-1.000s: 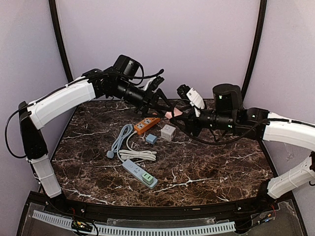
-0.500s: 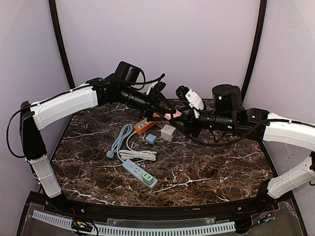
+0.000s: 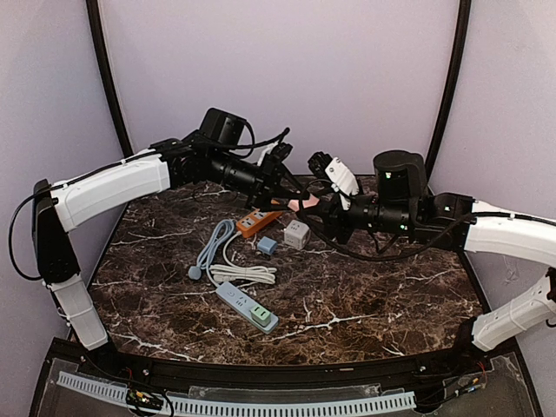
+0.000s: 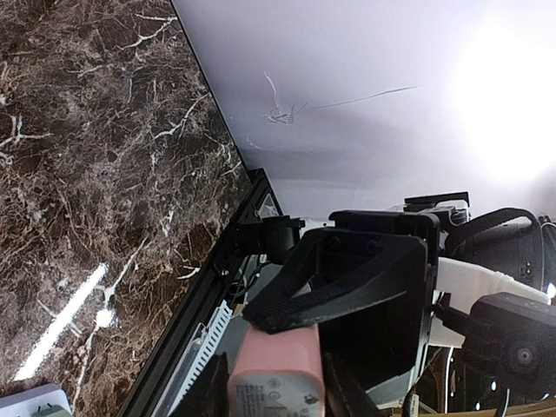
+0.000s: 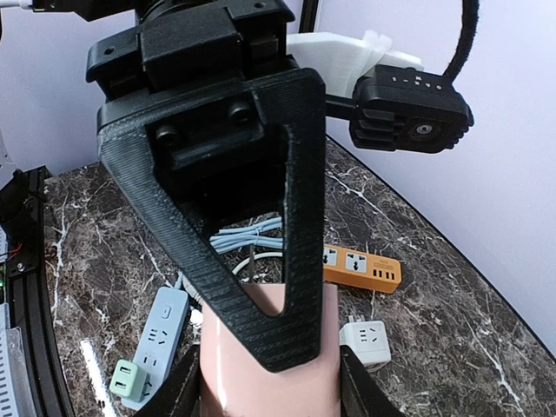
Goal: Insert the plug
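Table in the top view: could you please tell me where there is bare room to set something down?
The right half of the table, from the white cube adapter to the right edge, is bare, as is the near strip in front of the grey power strip. It is crowded left of centre: orange power strip, blue adapter, coiled cables.

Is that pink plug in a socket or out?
Out. The right gripper holds the plug in the air, apart from the orange strip lying on the table.
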